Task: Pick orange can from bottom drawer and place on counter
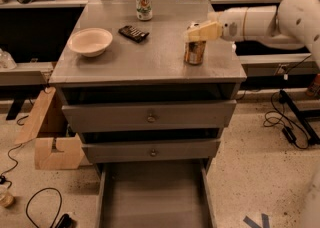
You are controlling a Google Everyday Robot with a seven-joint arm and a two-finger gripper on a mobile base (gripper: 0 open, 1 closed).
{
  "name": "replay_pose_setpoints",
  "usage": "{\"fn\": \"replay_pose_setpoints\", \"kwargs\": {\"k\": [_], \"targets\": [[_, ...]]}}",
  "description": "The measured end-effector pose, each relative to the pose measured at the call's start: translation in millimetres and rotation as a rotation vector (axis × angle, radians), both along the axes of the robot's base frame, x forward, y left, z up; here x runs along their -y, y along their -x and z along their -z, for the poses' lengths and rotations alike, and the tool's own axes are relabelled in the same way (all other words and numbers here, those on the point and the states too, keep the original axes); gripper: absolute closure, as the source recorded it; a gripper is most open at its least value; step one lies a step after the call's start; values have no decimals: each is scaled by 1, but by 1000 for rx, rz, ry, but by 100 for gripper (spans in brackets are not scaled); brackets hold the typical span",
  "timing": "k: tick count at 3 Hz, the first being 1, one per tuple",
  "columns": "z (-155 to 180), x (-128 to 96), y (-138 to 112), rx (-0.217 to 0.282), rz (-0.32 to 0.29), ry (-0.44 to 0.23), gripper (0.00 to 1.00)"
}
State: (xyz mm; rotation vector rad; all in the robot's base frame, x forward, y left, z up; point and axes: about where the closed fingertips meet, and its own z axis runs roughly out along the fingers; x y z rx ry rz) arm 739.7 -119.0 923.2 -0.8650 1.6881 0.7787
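The orange can [194, 53] stands upright on the counter [150, 59], near its right edge. My gripper [199, 32] reaches in from the right on the white arm [260, 22] and sits at the can's top rim, covering its upper part. The bottom drawer [155, 197] is pulled out at the foot of the cabinet, and its grey tray shows nothing inside.
A white bowl [90, 41] sits on the counter's left, a dark flat object [133, 33] in the middle, and a white-and-green can [144, 3] at the back. The two upper drawers [150, 117] are nearly shut. Cardboard [50, 137] and cables [295, 127] lie on the floor.
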Motion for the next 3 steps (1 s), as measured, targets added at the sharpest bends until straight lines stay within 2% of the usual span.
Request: {"fn": "replay_pose_setpoints", "kwargs": {"k": [1, 2, 3], "targets": [[-44, -5, 18, 25, -74, 197, 0], [-104, 33, 65, 88, -10, 484, 0], [-135, 67, 100, 119, 137, 640, 0]]}}
